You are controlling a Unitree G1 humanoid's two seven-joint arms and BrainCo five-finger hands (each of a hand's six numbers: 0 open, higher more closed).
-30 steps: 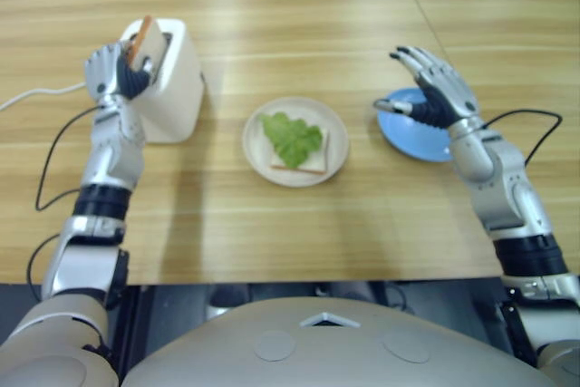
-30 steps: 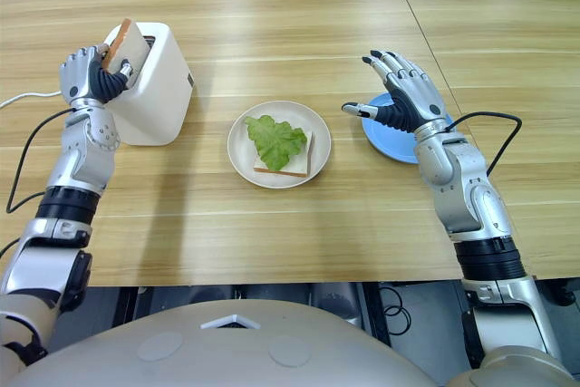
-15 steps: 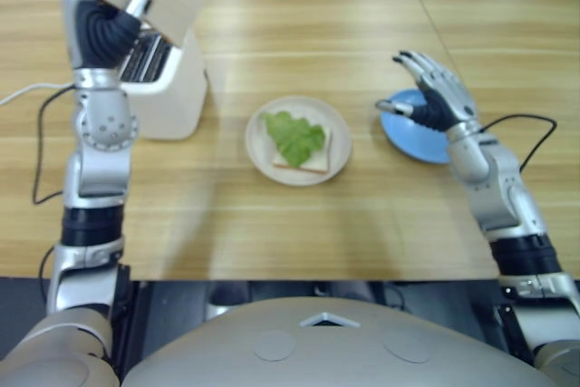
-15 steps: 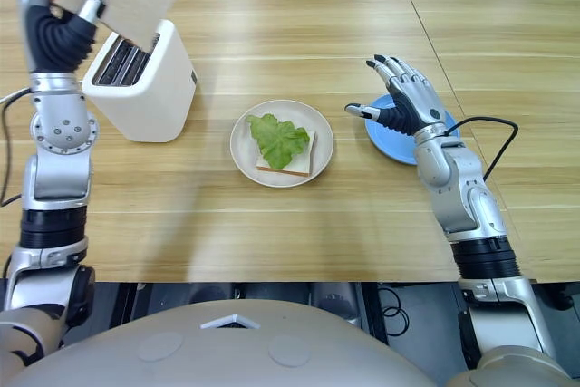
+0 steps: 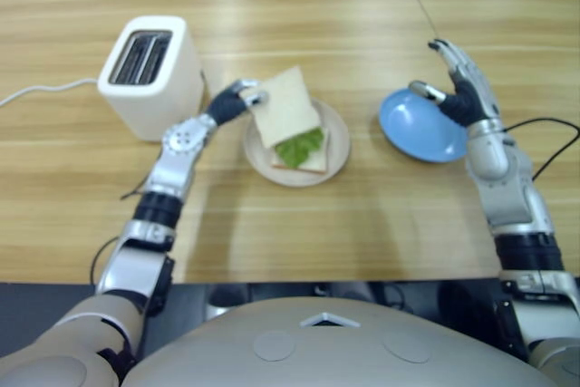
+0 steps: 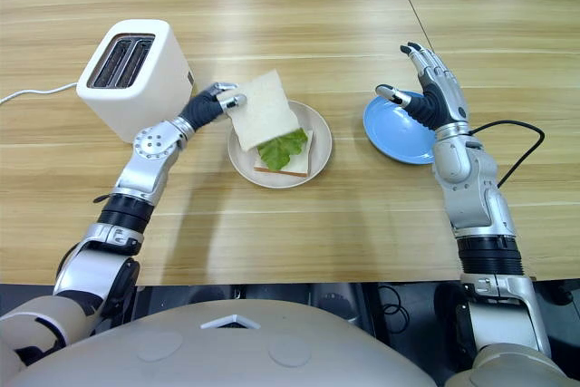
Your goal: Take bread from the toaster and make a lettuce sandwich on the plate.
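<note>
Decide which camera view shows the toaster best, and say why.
The right eye view, narrowly: the toaster shows both empty slots on top and more of the side wall that faces the plate. The left eye view shows the same toaster and slots, with less of that wall.

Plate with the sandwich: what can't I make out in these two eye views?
- The lettuce and bottom slice: far parts hidden under the bread slice held by the left hand, both views.
- Whether the held slice touches the lettuce: the overlap hides it.
- The toaster slots: too dark inside to see, both views.
- Its cord: cut off by the left edge.
</note>
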